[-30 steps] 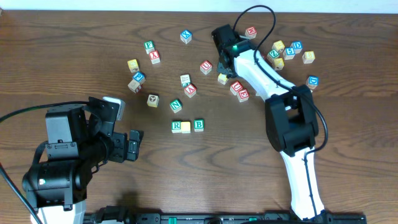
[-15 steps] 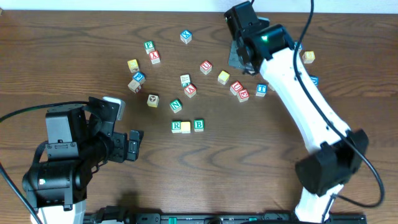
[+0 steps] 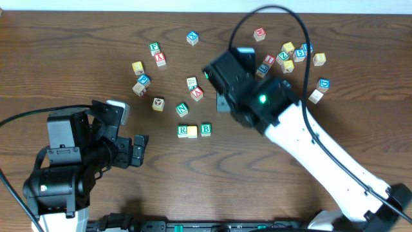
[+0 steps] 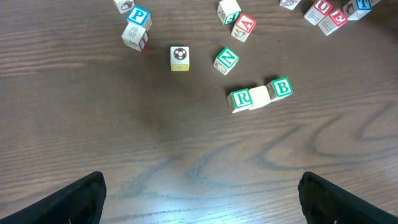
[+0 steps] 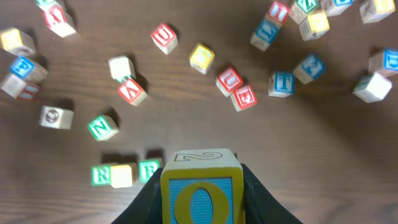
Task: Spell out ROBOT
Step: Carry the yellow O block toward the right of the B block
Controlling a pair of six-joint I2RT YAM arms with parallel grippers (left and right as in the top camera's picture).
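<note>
The dark wood-grain table [image 3: 212,174] is filling nearly every view, with only a pale strip [image 3: 129,5] showing past its far edge. The right gripper [image 5: 200,202] is clamping an O cube [image 5: 200,180] above the table, near the row where the R cube [image 3: 183,131], a yellow cube [image 3: 193,131] and the B cube [image 3: 205,129] are sitting side by side, the B cube slightly apart. The left gripper [image 4: 205,205] is resting with its fingers spread wide, holding nothing. The T cube [image 5: 281,83] is lying farther back among scattered cubes [image 3: 158,103].
</note>
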